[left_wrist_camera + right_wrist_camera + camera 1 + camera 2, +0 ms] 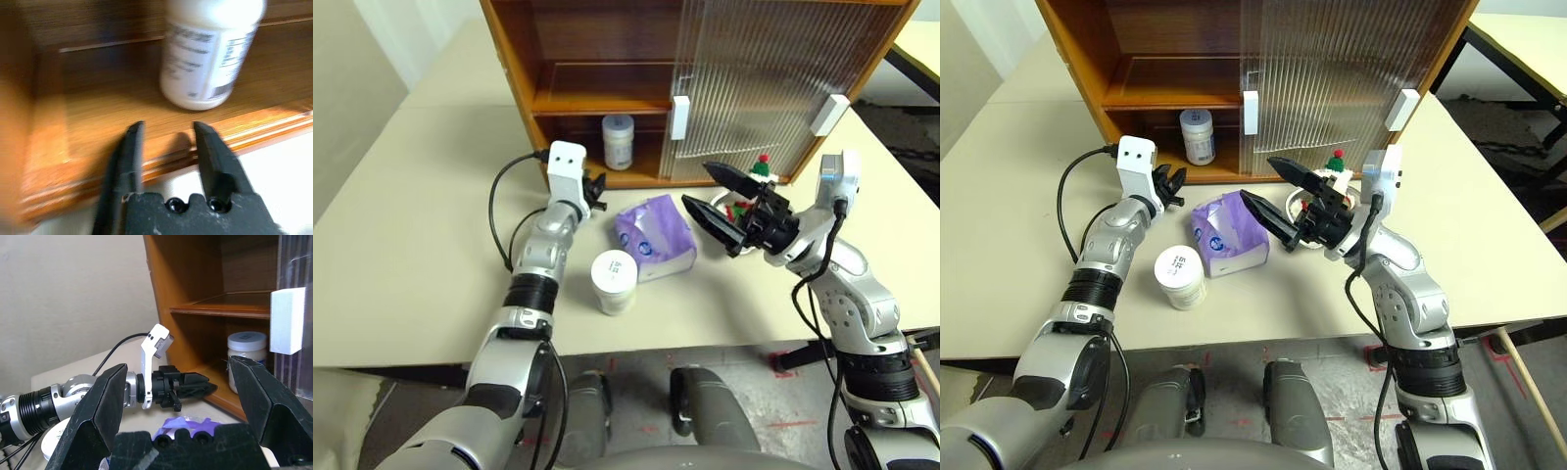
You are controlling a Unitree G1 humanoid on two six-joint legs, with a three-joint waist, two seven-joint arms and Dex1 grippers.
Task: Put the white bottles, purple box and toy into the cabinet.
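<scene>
Beige table, cabinet at its far edge. Our left gripper fingers narrowly parted, empty, at lower shelf lip; one white bottle stands inside. Our right gripper fingers spread wide, empty, above table. Purple box and second white bottle on table; toy behind right gripper.

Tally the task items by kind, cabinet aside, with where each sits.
White bottles: 2, one in the cabinet on its bottom shelf, one on the table
Purple box: 1, on the table
Toy: 1, behind the right hand
Total: 4
</scene>
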